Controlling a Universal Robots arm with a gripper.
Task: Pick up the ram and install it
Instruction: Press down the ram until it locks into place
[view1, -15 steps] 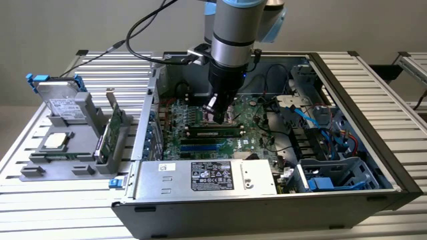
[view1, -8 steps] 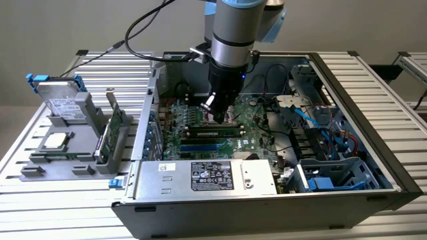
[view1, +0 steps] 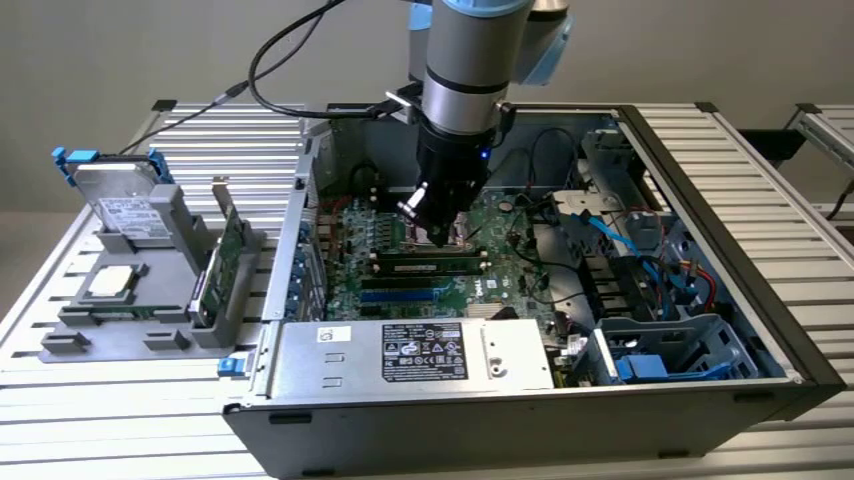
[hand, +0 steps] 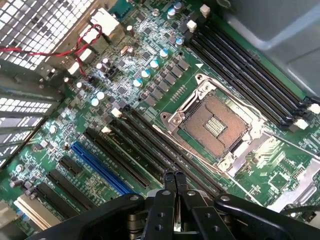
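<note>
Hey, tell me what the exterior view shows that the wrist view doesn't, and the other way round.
Only the exterior view: the whole computer case, the silver power supply, a ram stick lying in a motherboard slot, and the grey holder outside the case on the exterior view's left, with a hard drive and a green card.
Only the wrist view: the open, empty processor socket and the row of small capacitors.
Both: the green motherboard and the gripper, shut and holding nothing, just above the board.

Even, soft light — glare on the motherboard (hand: 150, 100), mild blur throughout.
</note>
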